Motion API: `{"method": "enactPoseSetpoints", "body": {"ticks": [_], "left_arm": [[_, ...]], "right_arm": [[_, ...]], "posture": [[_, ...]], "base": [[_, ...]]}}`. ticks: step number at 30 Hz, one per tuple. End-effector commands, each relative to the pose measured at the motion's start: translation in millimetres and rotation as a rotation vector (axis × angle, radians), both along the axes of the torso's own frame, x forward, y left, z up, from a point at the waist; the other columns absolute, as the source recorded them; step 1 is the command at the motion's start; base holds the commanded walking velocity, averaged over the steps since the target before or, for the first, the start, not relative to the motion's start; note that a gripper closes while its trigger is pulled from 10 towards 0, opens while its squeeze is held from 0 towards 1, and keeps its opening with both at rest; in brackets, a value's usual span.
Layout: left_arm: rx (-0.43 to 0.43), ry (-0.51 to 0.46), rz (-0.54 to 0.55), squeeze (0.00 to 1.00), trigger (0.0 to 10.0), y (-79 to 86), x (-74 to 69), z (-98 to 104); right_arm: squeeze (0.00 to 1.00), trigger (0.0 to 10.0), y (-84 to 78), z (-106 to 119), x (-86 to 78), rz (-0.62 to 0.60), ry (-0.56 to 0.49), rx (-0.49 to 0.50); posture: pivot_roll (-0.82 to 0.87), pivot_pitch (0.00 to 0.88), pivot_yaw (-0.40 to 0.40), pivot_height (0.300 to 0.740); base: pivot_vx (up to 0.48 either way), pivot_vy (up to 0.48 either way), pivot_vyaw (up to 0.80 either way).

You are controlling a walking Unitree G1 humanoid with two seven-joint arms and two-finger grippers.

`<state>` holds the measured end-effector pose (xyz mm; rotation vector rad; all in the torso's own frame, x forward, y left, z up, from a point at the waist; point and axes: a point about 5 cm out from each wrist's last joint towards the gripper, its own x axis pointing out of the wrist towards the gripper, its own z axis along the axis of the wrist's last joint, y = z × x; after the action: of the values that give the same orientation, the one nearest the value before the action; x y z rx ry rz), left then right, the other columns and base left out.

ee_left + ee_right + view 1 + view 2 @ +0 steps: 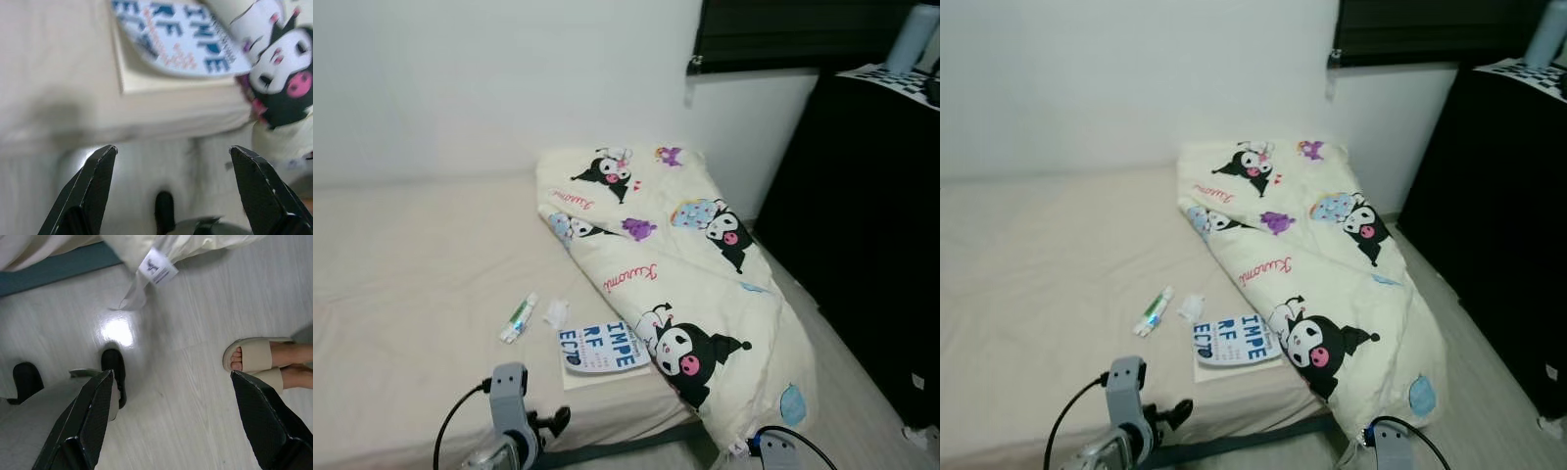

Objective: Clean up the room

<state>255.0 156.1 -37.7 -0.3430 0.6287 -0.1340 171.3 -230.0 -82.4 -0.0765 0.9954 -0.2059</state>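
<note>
A beige bed (411, 264) carries a cream quilt (675, 255) printed with cartoon figures; the quilt is folded along the right side and hangs over the bed's corner. Near the front edge lie a small white-and-green tube (519, 318), a crumpled white scrap (555, 313) and a round white card with blue letters (602, 348) on a beige sheet. My left arm (512, 421) is low in front of the bed. My left gripper (172, 148) is open above the floor just short of the card (181, 39). My right gripper (172, 376) is open over the floor below the quilt's label (156, 267).
A tall black cabinet (871, 245) stands to the right of the bed, with a strip of pale floor (862, 411) between. A person's foot in a beige slipper (254, 355) stands on the floor near my right gripper. My own black foot (115, 374) shows below it.
</note>
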Motion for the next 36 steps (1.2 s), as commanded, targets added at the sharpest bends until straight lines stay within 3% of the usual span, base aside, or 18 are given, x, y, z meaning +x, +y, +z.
{"method": "enactPoseSetpoints", "body": {"ticks": [1,13,20,23,28,36], "left_arm": [[-0.032,0.0,0.008,0.0,10.0,-3.8,-0.8,-1],[-0.081,0.001,0.003,0.0,10.0,-3.8,-3.0,-2],[-0.191,0.09,0.0,0.0,10.0,-7.1,-8.8,-7],[-0.168,0.163,-0.042,0.0,10.0,-7.6,-15.4,-13],[0.011,0.257,-0.073,0.0,10.0,-0.3,-20.4,-19],[-0.029,0.261,-0.081,0.0,10.0,-11.2,-12.5,-14]], "right_arm": [[0.0,10.0,0.4,0,-0.8,-0.01,-0.002,0.005],[0.0,10.0,-0.5,-2,-5.8,-0.012,0.01,0.004],[0.0,10.0,-2.2,-3,-7.2,-0.003,0.016,-0.003],[0.0,10.0,-3.6,-3,-8.2,-0.005,0.017,-0.007],[0.0,10.0,-7.2,-3,-12.8,-0.032,0.011,-0.004],[0.0,10.0,-9.7,-5,-18.4,-0.051,0.029,-0.006]], "posture": [[-0.06,0.056,-0.005,0.74],[-0.06,0.06,-0.006,0.74],[-0.07,0.06,-0.006,0.74],[-0.08,0.064,0.0,0.74],[-0.09,0.073,0.015,0.74],[-0.1,0.083,0.014,0.74]], "base": [[0.401,0.0,0.0],[0.394,0.0,0.0],[0.0,0.0,0.0],[0.0,0.0,0.0],[0.0,0.0,0.0],[0.0,0.0,0.0]]}}
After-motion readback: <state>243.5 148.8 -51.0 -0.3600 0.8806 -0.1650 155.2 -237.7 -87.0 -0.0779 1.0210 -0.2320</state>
